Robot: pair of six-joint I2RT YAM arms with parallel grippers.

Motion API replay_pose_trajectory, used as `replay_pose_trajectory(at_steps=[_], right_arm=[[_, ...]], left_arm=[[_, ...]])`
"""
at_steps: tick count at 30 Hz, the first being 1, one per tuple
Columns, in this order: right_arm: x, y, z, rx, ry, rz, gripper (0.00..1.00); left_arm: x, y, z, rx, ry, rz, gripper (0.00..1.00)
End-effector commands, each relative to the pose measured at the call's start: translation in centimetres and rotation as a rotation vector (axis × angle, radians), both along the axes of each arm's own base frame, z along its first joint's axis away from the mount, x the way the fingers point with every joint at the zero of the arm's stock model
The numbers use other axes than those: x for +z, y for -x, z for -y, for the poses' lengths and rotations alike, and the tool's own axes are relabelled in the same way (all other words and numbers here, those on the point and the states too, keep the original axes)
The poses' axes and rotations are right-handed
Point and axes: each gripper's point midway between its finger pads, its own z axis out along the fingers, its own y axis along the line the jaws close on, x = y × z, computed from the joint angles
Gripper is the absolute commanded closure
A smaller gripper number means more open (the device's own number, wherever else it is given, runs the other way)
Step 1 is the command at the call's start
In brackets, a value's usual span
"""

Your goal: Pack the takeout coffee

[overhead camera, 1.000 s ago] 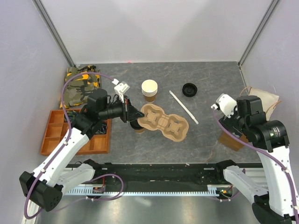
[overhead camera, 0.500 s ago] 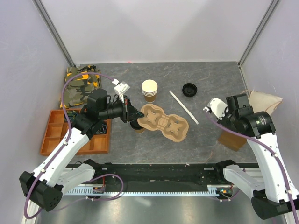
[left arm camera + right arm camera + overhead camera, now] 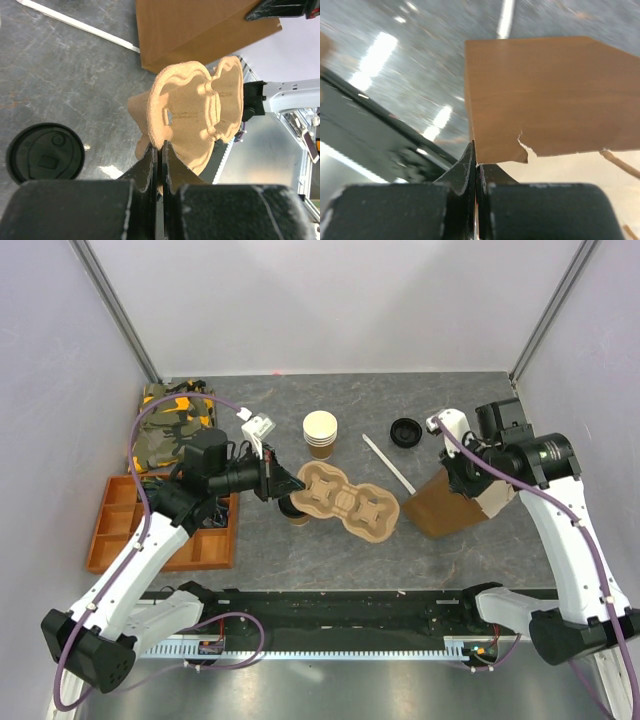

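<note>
The takeout coffee [image 3: 294,514] stands on the table, half hidden under the near-left end of a moulded pulp cup carrier [image 3: 352,502]. Its black lid [image 3: 45,152] shows at the lower left of the left wrist view. My left gripper [image 3: 281,481] is shut on the carrier's left rim [image 3: 161,145] and holds the carrier [image 3: 195,107] tilted on edge. My right gripper [image 3: 452,476] is shut on the edge of a brown paper bag [image 3: 447,505], which stands right of the carrier. The bag's torn edge [image 3: 540,95] sits pinched between that gripper's [image 3: 476,163] fingers.
A stack of cream-rimmed cups [image 3: 320,432] stands behind the carrier. A loose black lid [image 3: 405,431] and a white stick [image 3: 388,464] lie between carrier and bag. An orange compartment tray [image 3: 128,532] and a camouflage pouch [image 3: 172,426] sit at the left.
My right gripper closed on the paper bag's edge and swung it left from the right wall toward the carrier. The left arm and carrier have stayed still.
</note>
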Motion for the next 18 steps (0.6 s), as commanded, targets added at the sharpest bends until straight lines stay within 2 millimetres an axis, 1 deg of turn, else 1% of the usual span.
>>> replay_pose_trajectory(at_steps=[1, 3, 5, 6, 7, 10, 11, 13, 15, 16, 18], right_arm=[[2.3, -0.3, -3.9, -0.037, -0.227, -0.057, 1.00], [2.4, -0.5, -4.6, -0.043, -0.267, -0.076, 1.00], [2.3, -0.9, -5.5, -0.091, -0.327, -0.111, 1.00], [2.4, -0.8, -6.4, -0.094, -0.372, -0.140, 1.00], [2.1, -0.9, -6.7, -0.119, -0.395, -0.168, 1.00], [2.2, -2.1, -8.0, -0.203, -0.489, -0.197, 1.00], [2.7, -2.9, -8.6, -0.221, -0.527, -0.187, 1.00], [3.2, -4.0, -9.6, -0.227, -0.584, -0.190, 1.00], [3.6, -4.4, -10.6, -0.263, -0.634, -0.227, 1.00], [3.6, -5.0, -11.1, -0.275, -0.658, -0.240, 1.00], [3.5, -5.2, -12.0, -0.333, -0.706, -0.292, 1.00]], left_arm=[[1.7, -0.8, -0.9, 0.020, -0.015, 0.072, 0.98], [1.9, -1.2, -1.2, 0.037, -0.012, 0.072, 0.98], [2.2, -1.4, -1.4, 0.048, -0.008, 0.069, 0.98], [2.4, -1.7, -1.7, 0.060, -0.005, 0.070, 0.98], [2.5, -1.8, -1.8, 0.065, -0.004, 0.071, 0.98], [2.8, -2.1, -2.2, 0.082, -0.002, 0.070, 0.98], [3.0, -2.1, -2.4, 0.087, -0.002, 0.080, 0.98], [3.0, -2.1, -2.9, 0.104, -0.006, 0.072, 0.98], [3.2, -2.2, -3.4, 0.118, -0.010, 0.074, 0.98], [3.3, -2.2, -3.5, 0.122, -0.009, 0.077, 0.98], [3.5, -2.3, -3.8, 0.136, -0.010, 0.076, 0.98]])
